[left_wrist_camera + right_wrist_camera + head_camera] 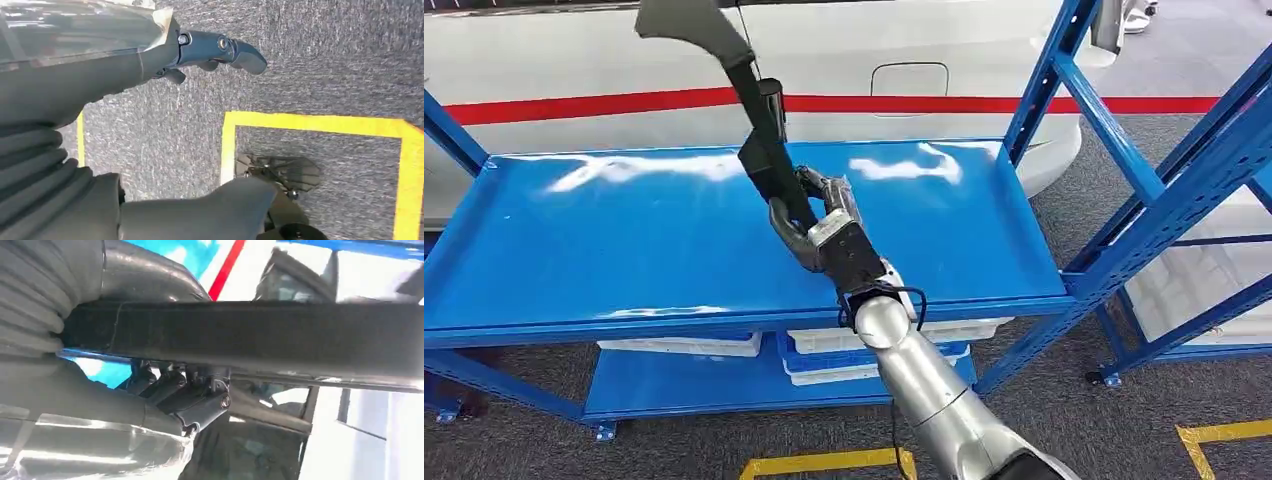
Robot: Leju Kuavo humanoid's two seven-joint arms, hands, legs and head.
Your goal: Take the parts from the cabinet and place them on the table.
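Currently the blue cabinet [624,260] is sitting broad in front of a white car body [574,60], and over the middle of its top shelf the right hand [824,230] is gripping the lower end of a long black part [759,110], fingers clamped round it, the part rising tilted above the shelf. Likely the long overhanging end is levering the grip, so it may slip or clip the cabinet's uprights. Meanwhile the left hand [210,50] is hanging over grey floor, away from the cabinet, fingers apart, holding nothing.
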